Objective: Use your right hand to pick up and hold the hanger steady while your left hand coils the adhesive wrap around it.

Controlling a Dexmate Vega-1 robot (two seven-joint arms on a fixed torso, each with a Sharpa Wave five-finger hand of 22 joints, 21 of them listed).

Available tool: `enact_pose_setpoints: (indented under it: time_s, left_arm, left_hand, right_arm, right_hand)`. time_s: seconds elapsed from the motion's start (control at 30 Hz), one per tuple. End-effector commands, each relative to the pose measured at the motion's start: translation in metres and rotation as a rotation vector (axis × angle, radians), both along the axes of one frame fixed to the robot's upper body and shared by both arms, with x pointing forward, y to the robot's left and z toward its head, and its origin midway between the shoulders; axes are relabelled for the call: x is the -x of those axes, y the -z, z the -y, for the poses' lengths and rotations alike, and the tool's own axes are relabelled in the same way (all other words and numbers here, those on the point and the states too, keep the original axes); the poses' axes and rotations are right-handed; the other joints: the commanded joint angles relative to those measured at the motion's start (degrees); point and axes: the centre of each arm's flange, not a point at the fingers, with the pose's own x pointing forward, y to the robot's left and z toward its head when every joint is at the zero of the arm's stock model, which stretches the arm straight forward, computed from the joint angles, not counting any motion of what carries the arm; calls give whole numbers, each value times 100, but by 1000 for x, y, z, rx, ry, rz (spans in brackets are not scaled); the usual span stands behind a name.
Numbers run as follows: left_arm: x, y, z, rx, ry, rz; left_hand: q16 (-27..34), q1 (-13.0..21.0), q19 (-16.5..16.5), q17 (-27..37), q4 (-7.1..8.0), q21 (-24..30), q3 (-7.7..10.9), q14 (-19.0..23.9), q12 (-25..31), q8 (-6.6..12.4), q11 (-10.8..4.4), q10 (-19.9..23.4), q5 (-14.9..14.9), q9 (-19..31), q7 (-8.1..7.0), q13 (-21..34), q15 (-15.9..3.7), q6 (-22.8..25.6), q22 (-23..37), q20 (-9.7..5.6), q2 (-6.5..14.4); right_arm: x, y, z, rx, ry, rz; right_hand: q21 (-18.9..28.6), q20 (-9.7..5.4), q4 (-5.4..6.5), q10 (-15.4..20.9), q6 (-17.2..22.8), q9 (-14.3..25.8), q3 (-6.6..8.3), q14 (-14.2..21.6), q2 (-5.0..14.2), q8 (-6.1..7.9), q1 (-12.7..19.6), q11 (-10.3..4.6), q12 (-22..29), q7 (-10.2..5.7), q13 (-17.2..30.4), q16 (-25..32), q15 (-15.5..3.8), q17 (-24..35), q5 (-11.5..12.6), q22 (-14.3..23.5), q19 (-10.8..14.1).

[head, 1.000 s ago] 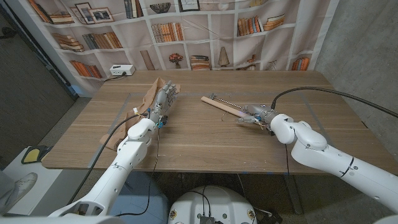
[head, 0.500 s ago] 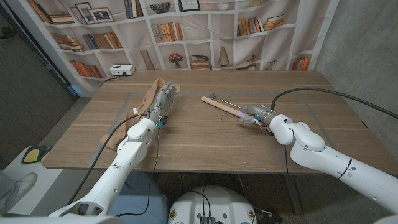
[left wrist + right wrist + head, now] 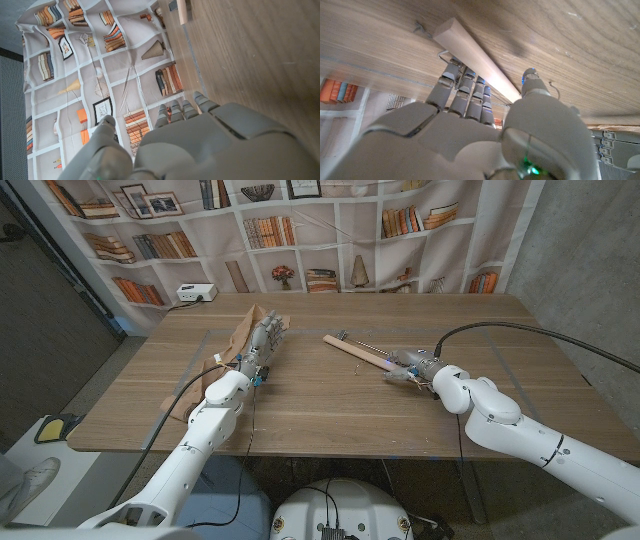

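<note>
Looking down from the head view, the hanger (image 3: pixel 357 350) lies slantwise on the tabletop (image 3: pixel 330 400), its near end under the right hand (image 3: pixel 405 367); the left hand (image 3: pixel 262 340) waits well apart, holding nothing. From the right wrist, the fingers (image 3: pixel 462 90) straddle the bar with the thumb opposite, though I cannot tell whether they grip it.

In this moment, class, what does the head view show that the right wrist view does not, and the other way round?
Head view alone: the whole table and a white box at the far edge. Right wrist view alone: close up, the right hand's fingers and thumb on either side of the hanger; a closed grip can't be confirmed. Both: hanger, both hands, table, bookshelf backdrop.
</note>
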Motion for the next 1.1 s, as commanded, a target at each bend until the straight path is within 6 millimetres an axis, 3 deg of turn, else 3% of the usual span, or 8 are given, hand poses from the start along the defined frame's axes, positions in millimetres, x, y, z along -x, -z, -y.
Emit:
enact_pose_setpoints:
  time_s: [0.03,0.27,0.4,0.53,1.1]
  left_arm:
    - [0,0,1,2,-1,-2]
    - [-1,0,1,0,0,-3]
    - [-1,0,1,-1,0,-3]
    - [-2,0,2,0,0,-4]
    - [-4,0,2,2,0,-7]
  left_hand:
    - [42,3,-8,8,-28,34,-9,-2,25,15,30,7,-1,15,-3,28,-6,-2,11,19,47]
    - [42,3,-6,8,-29,34,-9,-1,28,15,20,14,-1,15,4,28,-7,-1,11,18,48]
    - [43,2,-7,8,-30,34,-10,0,31,16,15,22,-1,15,4,28,-6,2,11,19,48]
    - [42,1,-7,8,-31,34,-10,-2,30,16,23,21,-1,15,3,28,-5,1,11,16,49]
    - [43,-1,-5,9,-34,34,-11,1,27,16,26,12,-1,15,10,29,-9,3,11,15,51]
  right_arm:
    - [-1,1,0,3,-2,2]
    - [-2,1,0,3,1,1]
    - [-3,2,0,1,0,2]
    - [-3,2,-1,7,1,4]
    - [-4,1,-3,12,9,25]
  right_hand:
    - [28,-52,-12,44,96,15,66,75,30,26,145,-59,64,-38,41,64,-489,46,30,11,47]
    - [34,-117,-34,38,119,24,128,86,71,17,329,-89,104,-65,81,85,-518,81,27,14,77]
    - [31,-304,-41,50,143,32,185,132,101,5,533,-93,159,-66,128,131,-598,131,10,11,94]
    - [37,-362,-62,55,171,38,237,149,121,3,714,-100,196,-71,160,154,-647,163,6,9,128]
    - [59,-603,-45,176,270,59,456,350,308,-26,1628,-354,462,-266,361,419,-936,479,27,23,207]
